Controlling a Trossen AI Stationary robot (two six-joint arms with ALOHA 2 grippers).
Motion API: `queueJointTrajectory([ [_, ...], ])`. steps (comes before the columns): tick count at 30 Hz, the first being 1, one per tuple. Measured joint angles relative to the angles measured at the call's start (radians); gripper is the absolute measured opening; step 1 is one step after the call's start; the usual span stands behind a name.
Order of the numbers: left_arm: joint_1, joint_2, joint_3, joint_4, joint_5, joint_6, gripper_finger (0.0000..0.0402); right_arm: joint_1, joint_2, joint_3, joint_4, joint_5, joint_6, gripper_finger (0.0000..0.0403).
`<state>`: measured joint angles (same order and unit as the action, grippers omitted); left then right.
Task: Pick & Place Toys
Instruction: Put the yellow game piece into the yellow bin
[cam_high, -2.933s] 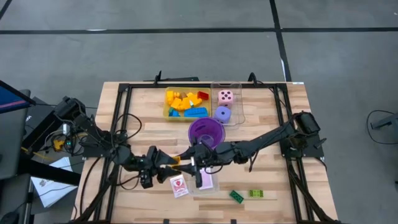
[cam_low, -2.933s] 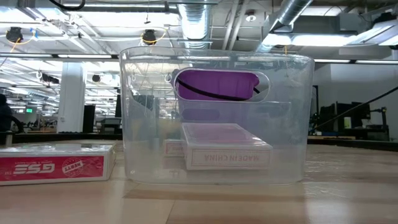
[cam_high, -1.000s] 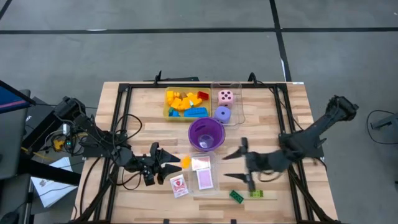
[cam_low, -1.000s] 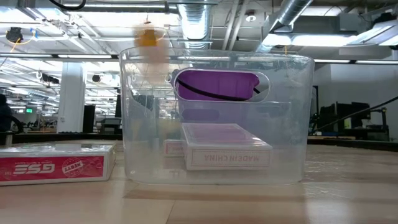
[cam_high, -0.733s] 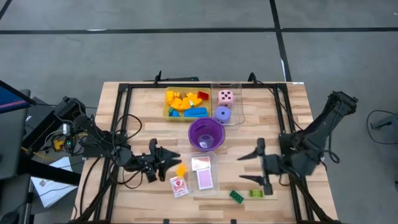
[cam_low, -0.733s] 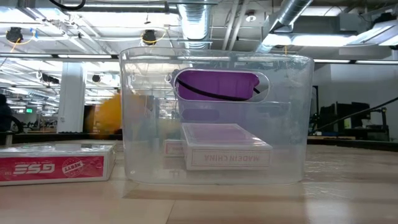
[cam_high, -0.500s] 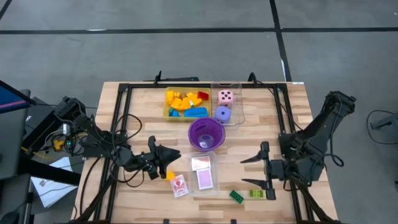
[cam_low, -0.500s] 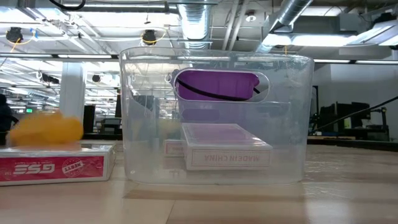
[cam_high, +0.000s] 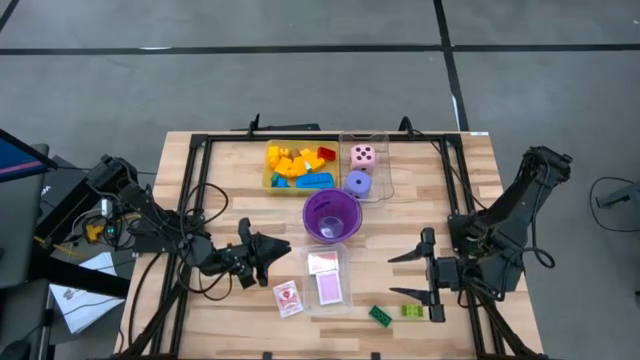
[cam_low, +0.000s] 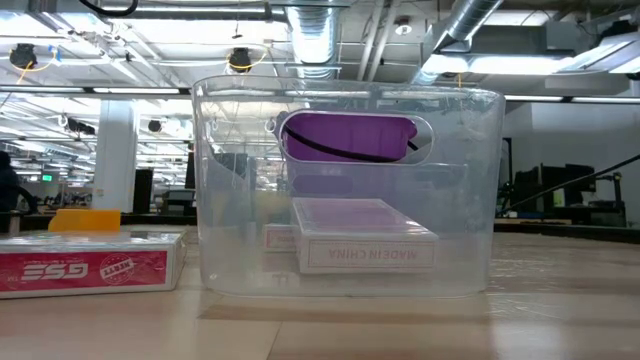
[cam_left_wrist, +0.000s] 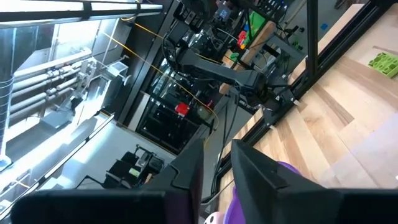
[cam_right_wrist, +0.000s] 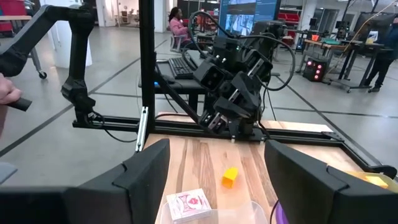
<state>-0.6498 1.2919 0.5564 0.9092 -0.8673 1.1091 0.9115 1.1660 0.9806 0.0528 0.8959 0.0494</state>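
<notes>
The orange brick (cam_right_wrist: 230, 176) has dropped and now rests beneath the left gripper (cam_high: 272, 251), whose fingers stand nearly closed, empty; the right gripper (cam_high: 413, 275) gapes wide, empty, lower right.

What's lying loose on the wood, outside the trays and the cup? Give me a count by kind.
Green bricks: 2
Yellow brick: 1
Card pack: 1
Total: 4
</notes>
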Motion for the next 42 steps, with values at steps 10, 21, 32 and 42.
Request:
queueJointTrajectory([
  [10,-0.021,0.000,0.000,-0.002,-0.428,-0.370,0.0086,0.000,0.000,0.000,0.002,0.000,-0.040,0.0256],
  [21,-0.116,-0.001,0.000,-0.049,-0.288,-0.663,0.0229,-0.005,-0.001,0.000,0.088,-0.002,-0.187,0.0256],
  [32,-0.042,-0.097,0.000,-0.965,-0.004,-1.524,0.0317,-0.003,-0.002,0.001,0.119,-0.007,-0.243,0.0256],
  [42,-0.030,-0.020,-0.077,-1.083,0.169,-1.716,0.0321,0.000,-0.005,0.002,0.118,-0.039,-0.260,0.0256],
])
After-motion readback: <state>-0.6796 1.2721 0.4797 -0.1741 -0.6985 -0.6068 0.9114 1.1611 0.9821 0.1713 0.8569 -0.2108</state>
